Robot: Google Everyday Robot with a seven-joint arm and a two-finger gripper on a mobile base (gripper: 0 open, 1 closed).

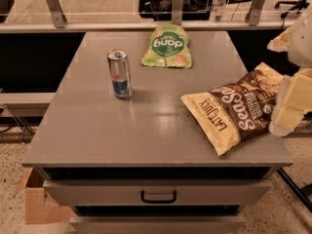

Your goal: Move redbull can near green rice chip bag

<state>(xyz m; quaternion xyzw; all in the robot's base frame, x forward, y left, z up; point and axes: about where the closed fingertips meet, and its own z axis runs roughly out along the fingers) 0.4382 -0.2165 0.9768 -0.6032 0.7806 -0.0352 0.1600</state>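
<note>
The redbull can (pixel 120 74) stands upright on the grey table (pixel 122 130), at the left of the middle. The green rice chip bag (pixel 166 46) lies flat at the far middle of the table, up and to the right of the can, with a gap between them. My gripper (pixel 288 112) is a pale shape at the right edge of the view, over the right end of the brown-and-cream chip bag (pixel 234 110). It is far to the right of the can and holds nothing that I can see.
The brown-and-cream chip bag lies at the table's right front. The table has drawers below with a black handle (pixel 158 197). A cardboard box (pixel 36 204) sits on the floor at the lower left. A railing and a water bottle (pixel 219 3) stand behind the table.
</note>
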